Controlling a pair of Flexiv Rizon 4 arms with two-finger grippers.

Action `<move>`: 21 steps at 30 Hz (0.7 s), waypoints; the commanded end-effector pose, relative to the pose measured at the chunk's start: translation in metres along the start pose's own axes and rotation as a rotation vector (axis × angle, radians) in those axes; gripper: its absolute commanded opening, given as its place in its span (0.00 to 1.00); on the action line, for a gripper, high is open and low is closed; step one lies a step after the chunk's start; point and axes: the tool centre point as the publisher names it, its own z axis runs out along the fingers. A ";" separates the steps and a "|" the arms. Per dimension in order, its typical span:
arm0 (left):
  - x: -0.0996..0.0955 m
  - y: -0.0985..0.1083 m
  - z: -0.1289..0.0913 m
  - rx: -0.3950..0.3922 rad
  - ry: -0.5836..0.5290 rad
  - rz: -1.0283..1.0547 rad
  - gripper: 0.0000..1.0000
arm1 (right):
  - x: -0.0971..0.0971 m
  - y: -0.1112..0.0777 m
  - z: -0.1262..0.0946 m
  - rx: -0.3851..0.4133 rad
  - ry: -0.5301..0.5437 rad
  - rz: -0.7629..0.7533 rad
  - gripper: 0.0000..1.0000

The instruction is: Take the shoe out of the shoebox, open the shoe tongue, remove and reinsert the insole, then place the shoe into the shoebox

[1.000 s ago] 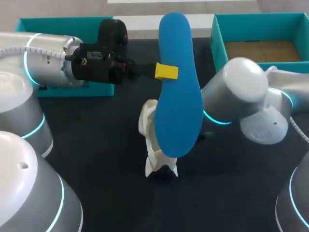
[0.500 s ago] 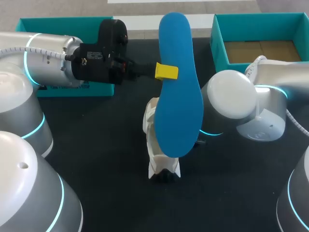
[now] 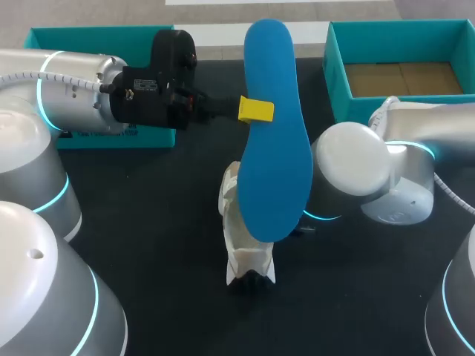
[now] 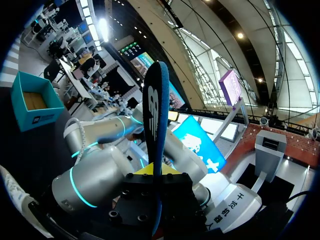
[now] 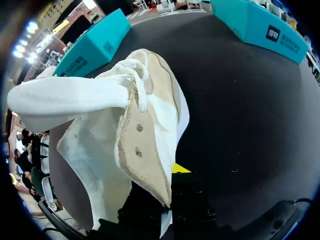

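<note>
Leftmost, a teal cardboard box (image 3: 44,37) lies at the far edge of the black table (image 3: 163,222), partly hidden behind my left arm (image 3: 74,89). That arm lies level across the table's far side, and the left gripper (image 3: 256,110) holds the long blue foam insole (image 3: 276,156) about a third of the way down its length. The insole is held roughly level above the table with its flat face towards the head camera. In the left wrist view the insole (image 4: 155,115) appears edge-on, a thin dark-blue strip rising straight out from between the fingers of the left gripper (image 4: 156,172), which are closed narrowly on its two faces.

Just under the insole's near end is the white fabric shoe (image 3: 241,237), resting on its sole on the table, its far part hidden behind the insole. In the right wrist view the shoe (image 5: 125,130) fills the space ahead of the right gripper (image 5: 167,187). The tongue is pulled out to one side, and a beige side panel with two eyelets runs down between the fingers, which are pinched on it; only one yellow tip shows beside the material.

My right arm (image 3: 371,170) comes in low beside the shoe. Beyond it, at the far right corner, is the open teal cardboard shoebox (image 3: 334,67) with its brown floor bare.
</note>
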 end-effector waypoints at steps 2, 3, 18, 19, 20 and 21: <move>0.001 0.002 0.000 0.001 -0.002 0.000 0.00 | 0.002 0.000 0.014 0.021 -0.001 0.014 0.00; 0.001 0.002 0.000 0.001 -0.002 0.000 0.00 | 0.002 -0.001 0.014 0.017 -0.006 0.021 0.00; 0.001 0.002 0.000 0.001 -0.002 0.000 0.00 | 0.017 0.007 -0.053 0.029 0.180 0.038 1.00; 0.001 0.002 0.000 0.001 -0.002 0.000 0.00 | 0.019 0.009 -0.058 0.043 0.206 0.031 1.00; 0.001 0.002 0.000 0.001 -0.002 0.000 0.00 | 0.021 0.010 -0.064 0.055 0.250 0.020 1.00; 0.001 0.002 0.000 0.001 -0.002 0.000 0.00 | 0.024 0.012 -0.070 0.082 0.284 0.010 1.00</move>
